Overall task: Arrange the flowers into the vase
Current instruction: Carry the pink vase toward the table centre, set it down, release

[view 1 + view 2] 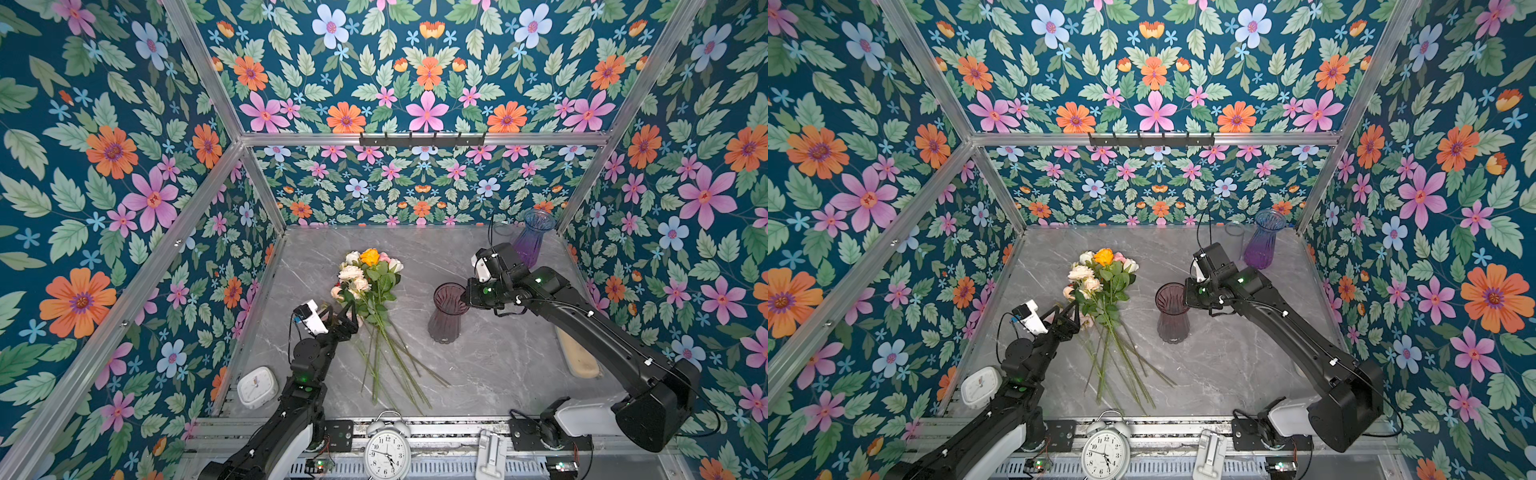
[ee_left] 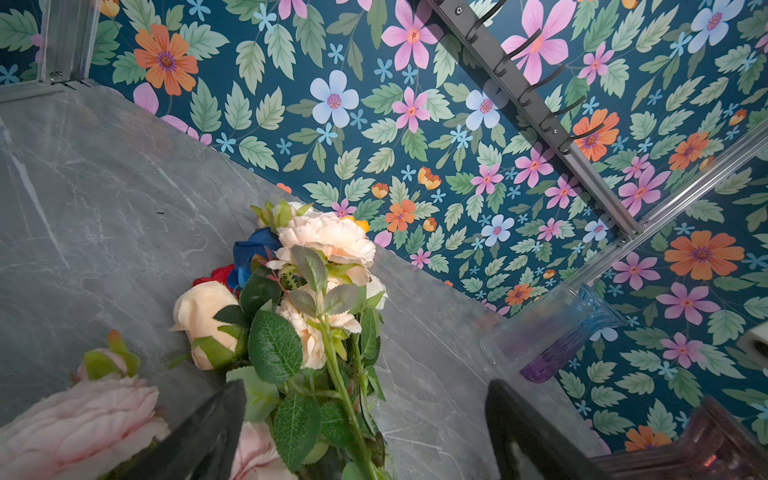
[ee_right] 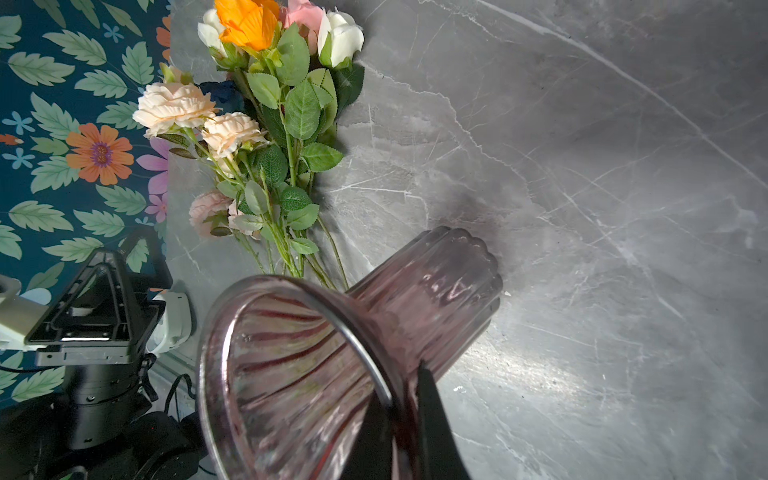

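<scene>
The flowers (image 1: 372, 286) (image 1: 1102, 286) lie in a bunch on the grey marble table, heads toward the back wall and stems fanned toward the front. Cream, orange, pink, white, blue and red heads show in the wrist views (image 2: 316, 291) (image 3: 286, 124). My left gripper (image 1: 348, 315) (image 1: 1069, 313) (image 2: 365, 386) is open at the bunch's left side, with leafy stems between its fingers. The vase (image 1: 446, 316) (image 1: 1173, 313) (image 3: 436, 291), dark purple ribbed glass, stands upright to the right of the bunch. My right gripper (image 1: 465, 297) (image 1: 1185, 293) (image 3: 405, 374) is shut on its rim, one finger inside and one outside.
A blue-to-purple vase (image 1: 534, 241) and a clear glass jar (image 1: 500, 232) stand at the back right corner. A white square clock (image 1: 257, 386) sits front left, an alarm clock (image 1: 387, 451) front centre, and a tan oblong object (image 1: 577, 357) along the right wall.
</scene>
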You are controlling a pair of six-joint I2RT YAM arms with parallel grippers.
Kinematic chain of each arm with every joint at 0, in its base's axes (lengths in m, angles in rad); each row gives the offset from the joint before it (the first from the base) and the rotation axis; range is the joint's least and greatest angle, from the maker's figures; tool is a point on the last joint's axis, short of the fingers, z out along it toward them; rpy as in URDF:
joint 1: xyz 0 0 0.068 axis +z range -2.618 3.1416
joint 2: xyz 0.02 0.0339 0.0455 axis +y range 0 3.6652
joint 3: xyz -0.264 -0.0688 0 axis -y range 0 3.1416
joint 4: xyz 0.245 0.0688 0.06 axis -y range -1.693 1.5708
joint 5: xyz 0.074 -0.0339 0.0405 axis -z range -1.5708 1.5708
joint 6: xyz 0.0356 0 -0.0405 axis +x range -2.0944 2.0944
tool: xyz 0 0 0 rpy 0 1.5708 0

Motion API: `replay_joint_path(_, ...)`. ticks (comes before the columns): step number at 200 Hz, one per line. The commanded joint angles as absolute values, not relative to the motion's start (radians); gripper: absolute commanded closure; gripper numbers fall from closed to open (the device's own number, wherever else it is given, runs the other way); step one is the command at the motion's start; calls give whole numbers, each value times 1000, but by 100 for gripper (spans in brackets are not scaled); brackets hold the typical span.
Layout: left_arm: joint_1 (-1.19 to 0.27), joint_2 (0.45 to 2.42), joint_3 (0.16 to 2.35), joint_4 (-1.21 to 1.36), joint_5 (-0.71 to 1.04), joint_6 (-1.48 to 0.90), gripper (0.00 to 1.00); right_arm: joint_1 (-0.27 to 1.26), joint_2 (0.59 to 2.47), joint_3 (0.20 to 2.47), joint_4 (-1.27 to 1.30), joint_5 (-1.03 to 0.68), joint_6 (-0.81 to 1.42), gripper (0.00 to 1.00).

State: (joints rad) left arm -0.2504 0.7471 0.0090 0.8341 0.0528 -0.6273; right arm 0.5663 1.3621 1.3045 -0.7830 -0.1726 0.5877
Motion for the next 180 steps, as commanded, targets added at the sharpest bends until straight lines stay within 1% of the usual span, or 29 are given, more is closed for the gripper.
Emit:
replay_joint_path(1, -251, 747, -28, 846, 58, -623, 7, 570, 1363, 1312, -723, -156, 570, 99)
replay_joint_path(44, -252, 759, -21, 849, 63, -621, 8, 571, 1373, 1293, -698, -173, 571, 92)
replay_joint_path(54, -251, 758, -23, 849, 63, -621, 8, 571, 1376, 1293, -693, -178, 572, 84)
replay_joint_path(71, -252, 753, -23, 848, 60, -621, 8, 571, 1372, 1296, -692, -179, 571, 63)
replay_joint_path(85, -251, 754, -23, 847, 60, -621, 7, 571, 1360, 1298, -692, -169, 569, 48)
replay_joint_path(97, -251, 755, -23, 848, 61, -621, 8, 571, 1342, 1304, -701, -153, 566, 38)
replay_joint_path(107, -250, 755, -23, 848, 63, -621, 8, 571, 1322, 1318, -717, -142, 558, 33)
replay_joint_path(114, -251, 754, -23, 848, 63, -621, 8, 571, 1303, 1329, -731, -123, 551, 30)
replay_joint_path(125, -250, 753, -25, 848, 64, -621, 8, 570, 1260, 1345, -751, -81, 533, 29)
replay_joint_path(142, -250, 752, -23, 848, 65, -620, 8, 568, 1174, 1352, -768, -8, 515, 24)
replay_joint_path(151, -250, 755, -24, 848, 66, -619, 8, 556, 1130, 1351, -779, 16, 509, 23)
replay_joint_path(166, -250, 754, -21, 848, 64, -618, 8, 509, 1054, 1330, -788, 15, 513, 23)
replay_joint_path(180, -250, 748, -19, 840, 67, -614, 8, 426, 976, 1263, -763, -39, 529, 23)
